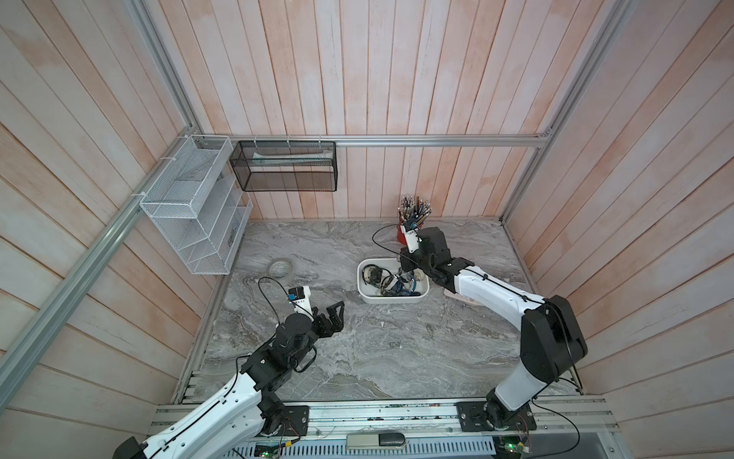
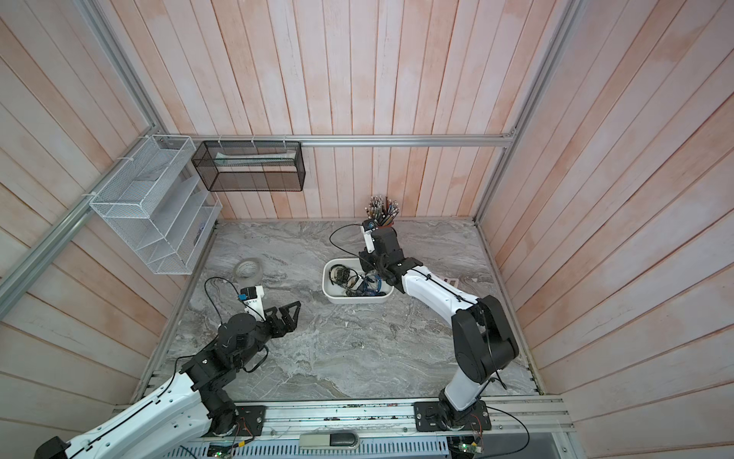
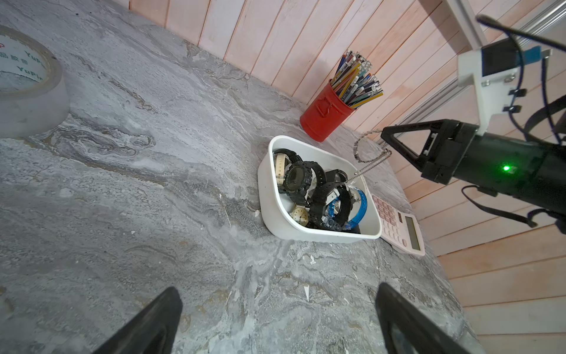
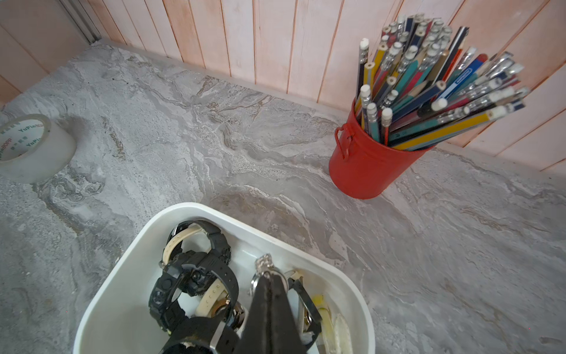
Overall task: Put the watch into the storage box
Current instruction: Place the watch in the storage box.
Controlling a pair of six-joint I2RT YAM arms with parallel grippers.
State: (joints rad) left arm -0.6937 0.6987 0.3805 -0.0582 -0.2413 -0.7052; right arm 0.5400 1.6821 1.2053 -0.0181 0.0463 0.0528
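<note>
The storage box (image 1: 363, 287) (image 2: 328, 284) is a shallow white tub at mid-table, holding several watches with black, cream and blue straps. My right gripper (image 1: 406, 273) (image 4: 269, 277) hangs just over the box's inside, shut on a silver metal-band watch (image 3: 371, 165) (image 4: 264, 263). In the left wrist view the band dangles from the right gripper (image 3: 388, 136) down toward the box (image 3: 266, 184); its lower end reaches among the watches. My left gripper (image 1: 335, 318) (image 2: 292, 314) (image 3: 278, 291) stands open and empty over bare table to the box's left.
A red cup of pencils (image 1: 401, 235) (image 4: 364, 165) stands behind the box. A pink calculator (image 3: 401, 226) lies at the box's right side, and a tape roll (image 1: 281, 268) (image 3: 27, 92) at the left. A white wire rack (image 1: 194, 210) and black mesh basket (image 1: 284, 167) hang on the walls.
</note>
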